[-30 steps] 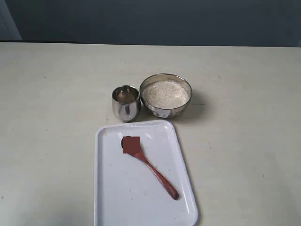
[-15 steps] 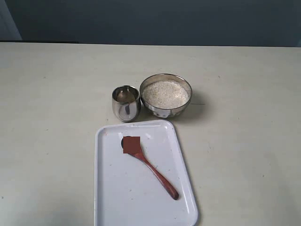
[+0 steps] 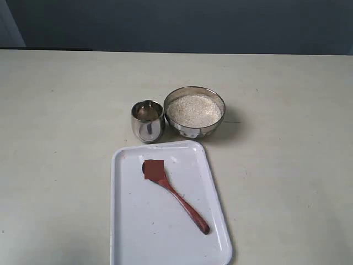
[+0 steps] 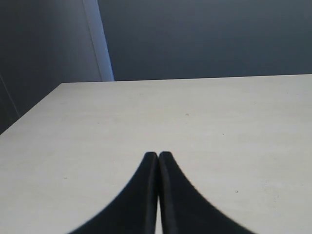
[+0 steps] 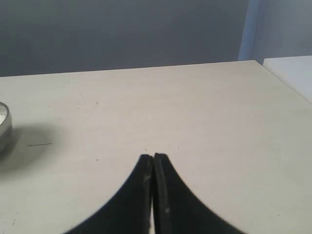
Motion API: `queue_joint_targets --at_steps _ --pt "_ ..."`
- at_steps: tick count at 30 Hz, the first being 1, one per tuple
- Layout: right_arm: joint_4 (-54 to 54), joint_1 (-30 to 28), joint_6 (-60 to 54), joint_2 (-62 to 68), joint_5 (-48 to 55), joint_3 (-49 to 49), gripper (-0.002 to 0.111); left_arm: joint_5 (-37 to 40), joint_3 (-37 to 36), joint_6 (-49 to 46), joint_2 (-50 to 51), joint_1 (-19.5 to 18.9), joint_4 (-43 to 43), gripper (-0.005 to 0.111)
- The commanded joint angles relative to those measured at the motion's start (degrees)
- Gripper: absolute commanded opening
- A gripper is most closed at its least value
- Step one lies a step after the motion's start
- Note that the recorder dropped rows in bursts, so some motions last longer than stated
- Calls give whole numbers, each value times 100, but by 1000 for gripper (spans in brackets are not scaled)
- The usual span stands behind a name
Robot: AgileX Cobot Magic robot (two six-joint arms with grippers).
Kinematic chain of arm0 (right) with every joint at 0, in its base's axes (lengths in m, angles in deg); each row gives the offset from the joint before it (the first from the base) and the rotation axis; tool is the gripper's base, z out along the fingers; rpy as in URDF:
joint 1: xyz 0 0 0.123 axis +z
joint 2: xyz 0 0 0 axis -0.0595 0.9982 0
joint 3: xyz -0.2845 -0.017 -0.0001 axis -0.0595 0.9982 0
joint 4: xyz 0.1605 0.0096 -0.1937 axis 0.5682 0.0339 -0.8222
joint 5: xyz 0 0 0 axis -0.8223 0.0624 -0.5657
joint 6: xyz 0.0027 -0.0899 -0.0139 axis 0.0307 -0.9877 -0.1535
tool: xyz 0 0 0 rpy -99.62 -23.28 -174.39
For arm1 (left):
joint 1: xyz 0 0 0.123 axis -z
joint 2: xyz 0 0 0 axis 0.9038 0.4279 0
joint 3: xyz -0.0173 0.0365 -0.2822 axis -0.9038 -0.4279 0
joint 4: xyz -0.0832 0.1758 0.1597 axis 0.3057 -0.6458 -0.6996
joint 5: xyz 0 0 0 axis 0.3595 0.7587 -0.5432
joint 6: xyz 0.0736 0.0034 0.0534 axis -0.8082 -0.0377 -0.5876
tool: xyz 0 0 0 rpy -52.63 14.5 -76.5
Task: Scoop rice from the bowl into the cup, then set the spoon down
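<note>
Though only wrist views show them, left claw (image 4: 158, 155), right claw (image 5: 153, 157) both pressed together.

Legible text, labels, brands, numbers, signs: none in any view. The steel bowl (image 3: 193, 131), the steel cup (image 3: 148, 129), the wooden spoon (image 3: 177, 197), the white tray (image 3: 132, 232) and the pale table (image 3: 287, 182) show plain surfaces with no readable marking.

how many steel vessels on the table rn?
2. The cup stands just left of the bowl of rice, both beyond the tray's far edge. Nothing seems hidden.
</note>
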Motion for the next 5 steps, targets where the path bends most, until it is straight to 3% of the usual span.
queue_joint_targets --at_steps 1,5 --pt "-9 -17 -14 -29 -27 28 0 -10 14 16 -25 -16 -17 1" --pt "-9 -17 -14 -29 -27 28 0 -10 14 16 -25 -16 -17 1"
